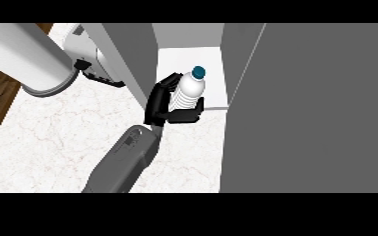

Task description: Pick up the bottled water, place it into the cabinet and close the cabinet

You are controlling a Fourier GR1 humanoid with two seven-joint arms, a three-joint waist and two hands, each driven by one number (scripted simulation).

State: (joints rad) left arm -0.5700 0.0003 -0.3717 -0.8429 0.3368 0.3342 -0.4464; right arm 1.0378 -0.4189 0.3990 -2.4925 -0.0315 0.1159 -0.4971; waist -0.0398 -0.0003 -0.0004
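**Bottle held at cabinet mouth**

One robot hand (164,106) shows, coming up from 7 o'clock on a grey forearm; which side it belongs to I cannot tell for sure, it reads as the left. Its fingers curl round the bottled water (189,91), pinching the lower body. The bottle stands nearly upright, teal cap toward 12 o'clock, just above the front edge of the cabinet (190,55) floor, inside the open gap. The open cabinet door (310,110) fills the view from 1 to 5 o'clock. Marble worktop (66,135) spreads at 8 o'clock. A large white cylinder (33,60) lies at 10 o'clock, beside a white appliance (85,47).
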